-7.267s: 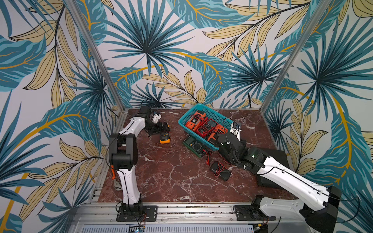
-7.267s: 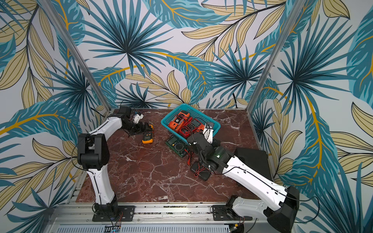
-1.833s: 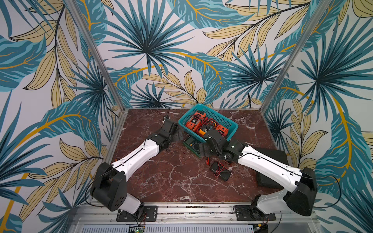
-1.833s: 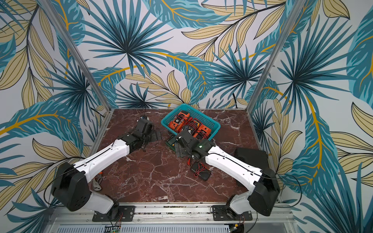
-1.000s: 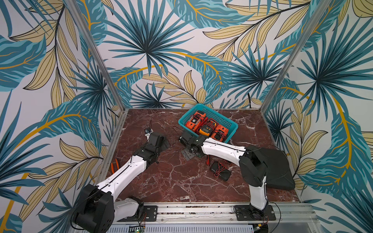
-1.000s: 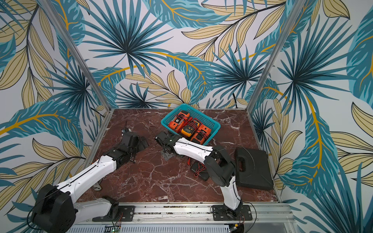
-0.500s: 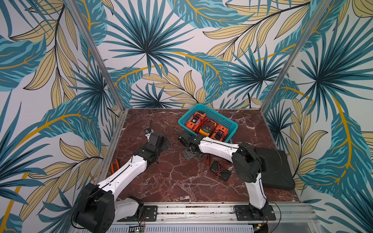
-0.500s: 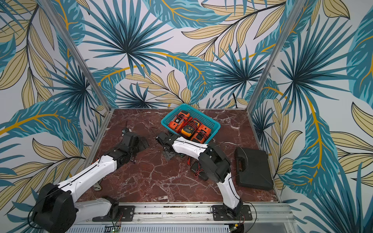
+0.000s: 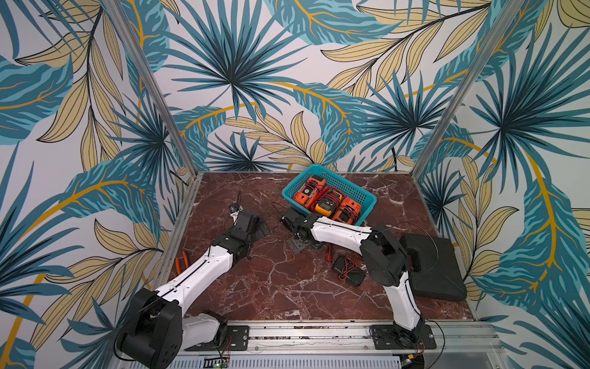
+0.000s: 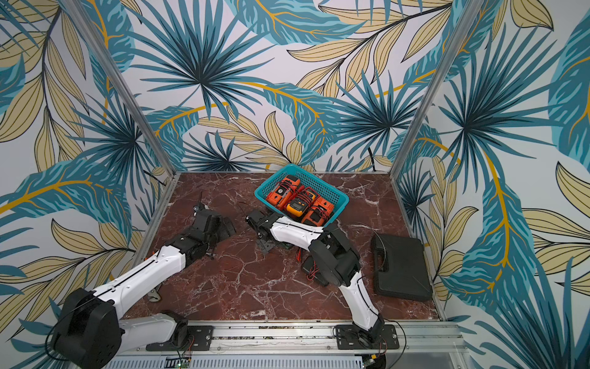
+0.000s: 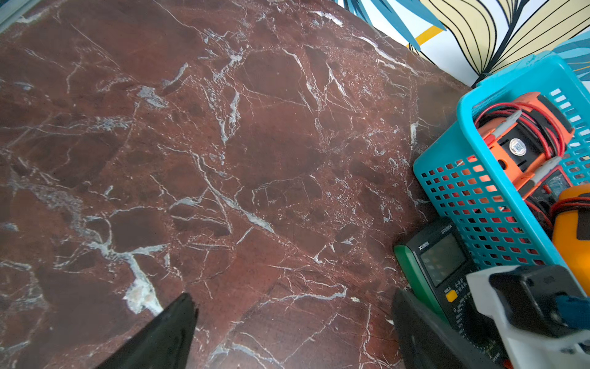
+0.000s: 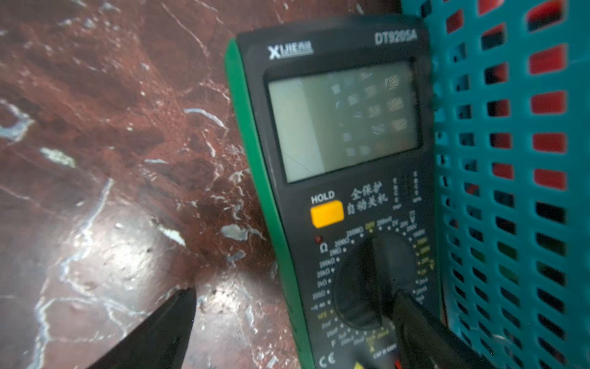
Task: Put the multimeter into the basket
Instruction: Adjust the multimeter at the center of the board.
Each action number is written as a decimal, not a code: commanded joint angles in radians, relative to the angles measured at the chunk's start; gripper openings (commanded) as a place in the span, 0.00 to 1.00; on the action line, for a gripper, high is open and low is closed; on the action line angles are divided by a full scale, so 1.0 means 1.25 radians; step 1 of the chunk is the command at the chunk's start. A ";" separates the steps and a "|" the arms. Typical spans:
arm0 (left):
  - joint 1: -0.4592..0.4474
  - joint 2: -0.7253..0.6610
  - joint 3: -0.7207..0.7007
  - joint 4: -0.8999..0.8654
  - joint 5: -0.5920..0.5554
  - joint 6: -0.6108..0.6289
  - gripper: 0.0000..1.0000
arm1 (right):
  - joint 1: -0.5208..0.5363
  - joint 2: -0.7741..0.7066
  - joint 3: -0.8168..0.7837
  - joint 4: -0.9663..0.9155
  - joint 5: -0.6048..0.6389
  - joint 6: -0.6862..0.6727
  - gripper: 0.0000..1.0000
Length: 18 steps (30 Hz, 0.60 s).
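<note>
Marble table (image 11: 223, 159) bears multimeter (image 12: 344, 159) beside basket (image 12: 510, 159); left claw (image 11: 293, 297) and right claw (image 12: 293, 292) spread open.

Both top views: high at front, angled down, far, whole table (image 9: 271, 287). Left wrist: low, oblique, moderately near. Right wrist: very close. Wrist views share green multimeter (image 12: 344, 191) beside basket (image 11: 479, 198) wall.

Multimeter (image 12: 344, 159) on table (image 12: 95, 127), just beside basket (image 12: 510, 223), outside it
</note>
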<state>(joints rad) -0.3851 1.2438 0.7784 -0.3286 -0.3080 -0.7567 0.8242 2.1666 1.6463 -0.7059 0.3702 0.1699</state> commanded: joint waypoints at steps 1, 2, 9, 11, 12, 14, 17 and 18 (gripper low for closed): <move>0.004 -0.003 -0.019 0.002 0.001 -0.002 1.00 | -0.003 0.027 0.011 0.000 -0.015 -0.011 0.95; 0.005 -0.002 -0.019 0.001 0.001 -0.002 1.00 | -0.004 0.029 0.012 0.000 -0.030 -0.010 0.92; 0.005 -0.002 -0.019 0.002 -0.001 -0.001 1.00 | 0.010 0.011 0.011 -0.006 -0.136 0.080 0.65; 0.005 -0.001 -0.019 0.002 -0.003 0.000 1.00 | 0.020 0.003 0.016 -0.014 -0.154 0.128 0.57; 0.006 0.000 -0.019 0.002 -0.005 0.000 1.00 | 0.026 0.002 0.020 -0.015 -0.158 0.149 0.57; 0.006 0.001 -0.018 0.003 -0.006 0.002 1.00 | 0.037 0.005 0.033 -0.027 -0.174 0.197 0.56; 0.009 0.003 -0.016 0.003 -0.005 0.006 1.00 | 0.049 0.015 0.052 -0.044 -0.195 0.266 0.56; 0.011 0.003 -0.016 0.002 -0.004 0.005 1.00 | 0.050 0.015 0.056 -0.047 -0.201 0.283 0.56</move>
<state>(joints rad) -0.3820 1.2438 0.7784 -0.3290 -0.3065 -0.7559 0.8688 2.1643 1.7031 -0.7147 0.2077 0.4023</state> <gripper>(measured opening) 0.999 0.566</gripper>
